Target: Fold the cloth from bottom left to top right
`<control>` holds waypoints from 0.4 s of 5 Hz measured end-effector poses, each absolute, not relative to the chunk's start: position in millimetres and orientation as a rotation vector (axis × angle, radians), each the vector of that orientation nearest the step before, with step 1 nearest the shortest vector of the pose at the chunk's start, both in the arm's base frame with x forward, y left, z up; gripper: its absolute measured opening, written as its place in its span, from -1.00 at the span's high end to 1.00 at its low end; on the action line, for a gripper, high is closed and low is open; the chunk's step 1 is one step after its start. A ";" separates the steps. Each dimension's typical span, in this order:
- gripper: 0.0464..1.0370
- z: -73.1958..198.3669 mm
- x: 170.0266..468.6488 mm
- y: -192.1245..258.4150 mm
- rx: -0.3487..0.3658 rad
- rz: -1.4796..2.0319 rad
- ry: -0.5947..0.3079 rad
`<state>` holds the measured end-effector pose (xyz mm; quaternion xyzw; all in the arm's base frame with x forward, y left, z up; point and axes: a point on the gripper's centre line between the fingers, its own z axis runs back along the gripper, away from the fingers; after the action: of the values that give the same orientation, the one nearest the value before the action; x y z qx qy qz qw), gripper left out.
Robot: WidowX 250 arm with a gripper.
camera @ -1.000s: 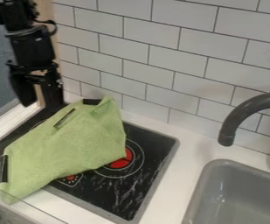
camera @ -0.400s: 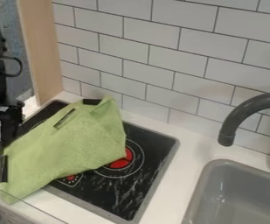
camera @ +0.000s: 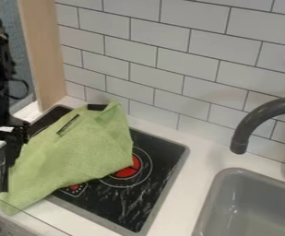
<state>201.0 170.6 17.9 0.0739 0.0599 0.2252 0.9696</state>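
Starting up front, got a white countertop (camera: 184, 203), plus the near corner of a light green fabric cloth (camera: 77, 152) down at lower left. Can see a grey basin-style sink (camera: 252, 203) off to the right, well apart from the cloth. Just left of that sink, got a black flat cooktop with a grey rim (camera: 123, 207), and lying across its left side, that same cloth, kinda slanted and wrinkled, running from lower left up to top middle. Can spot black strips on it at the left edge, near the upper left side and at the top. Poking out by its right edge, got a red round burner (camera: 127, 172).

Over at the left edge of the cloth, can see the black robot gripper (camera: 10, 152), pointing down. Honestly can't tell if open or closed, or if touching. Further back, got a dark grey curved faucet (camera: 255, 120), then a light wooden panel (camera: 43, 55) and white tiles (camera: 169, 55).
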 end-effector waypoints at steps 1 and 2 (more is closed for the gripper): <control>-0.92 8.8 207.4 167.9 0.110 0.440 0.116; -0.92 7.3 214.3 164.6 0.077 0.427 0.077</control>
<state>214.3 164.6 7.3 0.0382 0.0384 0.2118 0.9758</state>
